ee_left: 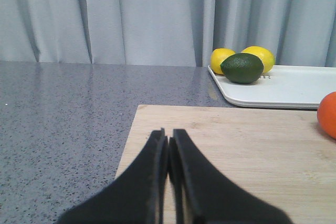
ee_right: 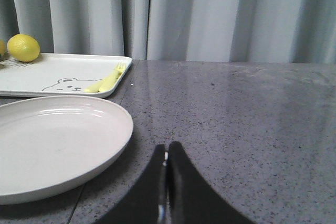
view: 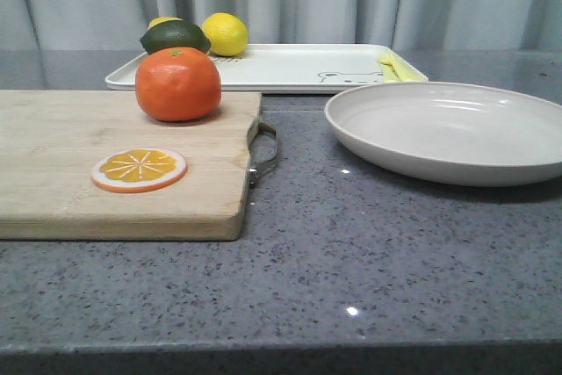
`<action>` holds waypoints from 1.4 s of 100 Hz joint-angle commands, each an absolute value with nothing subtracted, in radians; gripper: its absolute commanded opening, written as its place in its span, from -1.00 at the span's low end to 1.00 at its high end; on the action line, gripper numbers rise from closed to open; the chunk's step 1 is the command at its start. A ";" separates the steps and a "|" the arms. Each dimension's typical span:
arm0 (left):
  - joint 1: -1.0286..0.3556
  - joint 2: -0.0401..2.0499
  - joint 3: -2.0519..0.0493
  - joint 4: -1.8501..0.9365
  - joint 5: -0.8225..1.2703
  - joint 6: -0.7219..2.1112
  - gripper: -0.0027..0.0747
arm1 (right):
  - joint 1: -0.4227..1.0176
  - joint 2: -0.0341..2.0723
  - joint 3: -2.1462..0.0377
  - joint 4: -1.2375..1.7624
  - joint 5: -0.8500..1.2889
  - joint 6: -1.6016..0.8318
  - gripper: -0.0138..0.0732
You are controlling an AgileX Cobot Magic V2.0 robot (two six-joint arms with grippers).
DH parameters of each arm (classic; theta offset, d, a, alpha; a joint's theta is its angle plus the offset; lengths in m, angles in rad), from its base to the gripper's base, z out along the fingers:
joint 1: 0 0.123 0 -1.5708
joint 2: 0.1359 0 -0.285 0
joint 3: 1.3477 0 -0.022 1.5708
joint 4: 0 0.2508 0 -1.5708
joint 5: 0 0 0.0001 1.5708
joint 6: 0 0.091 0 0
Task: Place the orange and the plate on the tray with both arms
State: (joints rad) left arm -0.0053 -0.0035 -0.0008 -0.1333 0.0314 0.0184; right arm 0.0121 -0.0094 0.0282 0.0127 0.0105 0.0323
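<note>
The orange (view: 177, 83) rests on the far part of a wooden cutting board; only its edge (ee_left: 328, 115) shows in the left wrist view. The off-white plate (view: 450, 131) lies on the grey counter at the right, in front of the white tray (view: 290, 68) with the bear drawing. My left gripper (ee_left: 168, 135) is shut and empty over the board's near-left part, well short of the orange. My right gripper (ee_right: 167, 148) is shut and empty over bare counter, just beside the plate's rim (ee_right: 123, 135). Neither gripper shows in the front view.
A wooden cutting board (view: 53, 173) with a metal handle (view: 266, 154) carries an orange slice (view: 139, 169). On the tray's far left stand two lemons (view: 226, 33) and a dark green fruit (view: 176, 38); a yellow fork (ee_right: 107, 80) lies at its right end. A curtain hangs behind.
</note>
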 commanded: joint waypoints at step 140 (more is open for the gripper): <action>-0.005 0.635 -0.439 -0.136 -0.198 0.014 -0.98 | 0.010 0.827 -0.550 0.045 0.029 0.025 -0.82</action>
